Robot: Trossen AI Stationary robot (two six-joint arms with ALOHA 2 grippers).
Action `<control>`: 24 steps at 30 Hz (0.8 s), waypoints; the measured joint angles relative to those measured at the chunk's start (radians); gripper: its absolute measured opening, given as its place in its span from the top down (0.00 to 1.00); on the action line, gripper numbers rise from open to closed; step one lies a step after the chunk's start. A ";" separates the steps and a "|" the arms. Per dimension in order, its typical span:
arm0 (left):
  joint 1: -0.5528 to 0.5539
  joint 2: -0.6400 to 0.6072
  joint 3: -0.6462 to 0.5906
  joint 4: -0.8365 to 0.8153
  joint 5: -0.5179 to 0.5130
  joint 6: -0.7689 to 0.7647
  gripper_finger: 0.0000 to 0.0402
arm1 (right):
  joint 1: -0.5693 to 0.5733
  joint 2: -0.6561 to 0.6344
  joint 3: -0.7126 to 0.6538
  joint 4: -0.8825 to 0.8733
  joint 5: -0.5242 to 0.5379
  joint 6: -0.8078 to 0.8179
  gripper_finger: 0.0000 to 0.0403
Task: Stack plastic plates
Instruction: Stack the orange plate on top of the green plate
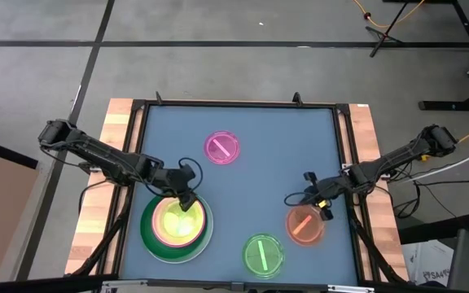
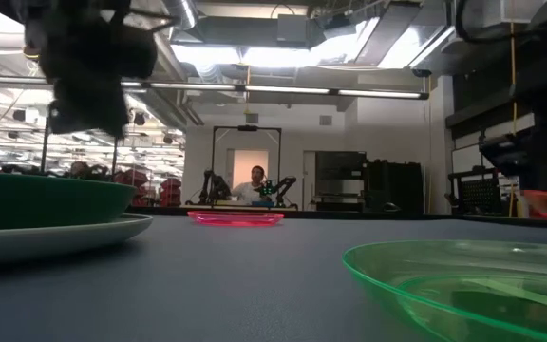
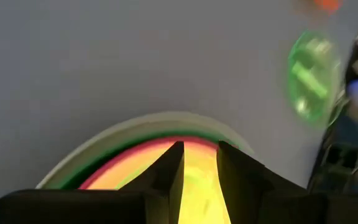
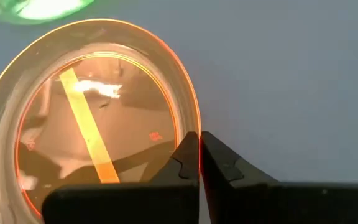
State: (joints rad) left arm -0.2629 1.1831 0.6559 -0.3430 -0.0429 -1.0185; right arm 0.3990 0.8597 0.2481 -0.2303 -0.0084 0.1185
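A stack of plastic plates sits at the near left. A large pale plate is at the bottom, a dark green one rests on it, and magenta, cream and yellow-green layers lie inside. My left gripper hovers open above the stack's far edge, clear of it. At the near right a small translucent orange plate is held up off the mat, and my right gripper is shut on it. A pink plate and a small green plate lie flat on the table. My right gripper pinches the orange plate's raised rim between its two fingers, at the plate's far right side. The fingers slant down from the table's right and lie across the rim, one inside the plate and one outside.
The blue table mat is bordered by a black frame and wooden strips. Bare mat lies in the middle, between the stack and the orange plate. Beyond the far edge the low view shows a room with a person far back.
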 joint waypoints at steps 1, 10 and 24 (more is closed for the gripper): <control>0.000 0.000 0.000 0.026 -0.018 0.000 0.78 | 0.000 0.000 0.000 0.019 0.027 0.000 1.00; 0.001 0.000 0.000 0.207 -0.220 0.005 0.78 | 0.000 0.000 0.001 0.192 0.330 0.009 1.00; 0.001 0.055 0.000 0.513 -0.587 0.235 0.78 | 0.000 0.000 0.002 0.334 0.805 0.006 1.00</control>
State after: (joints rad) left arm -0.2623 1.2380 0.6559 0.1701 -0.6302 -0.7832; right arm 0.3988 0.8593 0.2501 0.1033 0.7970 0.1250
